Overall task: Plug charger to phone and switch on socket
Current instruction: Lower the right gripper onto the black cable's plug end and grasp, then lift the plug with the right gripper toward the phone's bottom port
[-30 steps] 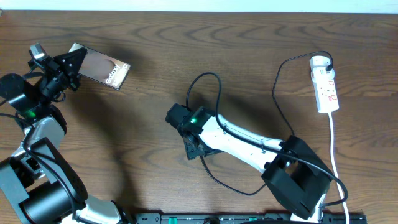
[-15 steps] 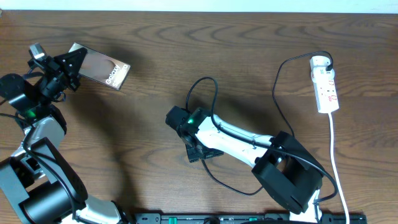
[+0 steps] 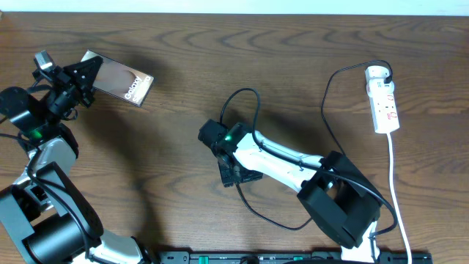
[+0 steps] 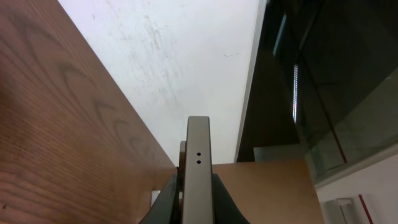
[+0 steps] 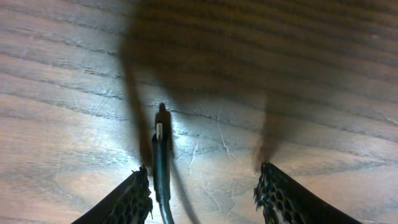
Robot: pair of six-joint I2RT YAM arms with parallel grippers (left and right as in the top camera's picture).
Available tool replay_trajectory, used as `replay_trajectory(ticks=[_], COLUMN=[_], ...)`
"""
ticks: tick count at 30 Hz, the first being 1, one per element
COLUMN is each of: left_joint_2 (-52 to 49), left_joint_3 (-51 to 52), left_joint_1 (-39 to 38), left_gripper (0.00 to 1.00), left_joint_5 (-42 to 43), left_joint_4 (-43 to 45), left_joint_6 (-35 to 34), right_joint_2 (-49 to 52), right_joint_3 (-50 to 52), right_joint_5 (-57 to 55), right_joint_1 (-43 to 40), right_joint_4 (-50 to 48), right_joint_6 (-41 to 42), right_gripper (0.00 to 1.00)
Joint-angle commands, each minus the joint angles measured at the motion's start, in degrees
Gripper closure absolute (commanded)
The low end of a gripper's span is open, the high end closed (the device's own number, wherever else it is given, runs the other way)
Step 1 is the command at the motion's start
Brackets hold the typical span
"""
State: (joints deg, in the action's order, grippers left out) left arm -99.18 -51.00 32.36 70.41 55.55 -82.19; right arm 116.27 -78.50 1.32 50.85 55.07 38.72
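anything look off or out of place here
Nothing is spilled or damaged. The phone isn't lying flat: the left tool clamps one end and it seems tilted above the table. The charger tip lies off-centre in the open right tool, close beside one finger.

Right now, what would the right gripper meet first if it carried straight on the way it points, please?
The right gripper would likely reach the table, with the charger between its fingers; depth is unclear.

The table [image 3: 293, 51] is grained wood with a slight sheen. The phone [image 4: 198, 168] edge looks like matt metal, perhaps.
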Motion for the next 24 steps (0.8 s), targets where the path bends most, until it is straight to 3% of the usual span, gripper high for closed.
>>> replay_trajectory(ticks=[1, 10, 12, 16, 22, 24], left_joint_2=[0.92, 0.9, 0.92, 0.92, 0.92, 0.92], left_joint_3=[-0.52, -0.52, -0.52, -0.52, -0.52, -0.52], left_joint_1=[-0.07, -0.07, -0.07, -0.07, -0.07, -0.07], left_gripper=[0.93, 0.93, 0.93, 0.93, 0.93, 0.92], left_joint_5=[1.01, 1.01, 1.01, 1.01, 1.01, 1.01], left_joint_4=[0.68, 0.68, 0.68, 0.68, 0.68, 0.68], left_joint_6=[0.72, 0.72, 0.72, 0.72, 0.74, 0.74], right_joint_2=[1.81, 2.05, 2.03, 2.05, 2.05, 2.05], right_joint_3=[-1.53, -1.88, -1.88, -1.88, -2.08, -2.08], right_joint_5=[0.83, 0.81, 0.81, 0.81, 0.81, 1.25], right_joint_1=[-0.2, -0.17, -0.17, -0.17, -0.17, -0.2], right_joint_4=[0.5, 1.29, 1.29, 1.42, 1.55, 1.53], right_joint_6=[-1.36, -1.49, -1.44, -1.44, -1.05, -1.07], right_gripper=[0.46, 0.58, 0.65, 0.71, 0.97, 0.99])
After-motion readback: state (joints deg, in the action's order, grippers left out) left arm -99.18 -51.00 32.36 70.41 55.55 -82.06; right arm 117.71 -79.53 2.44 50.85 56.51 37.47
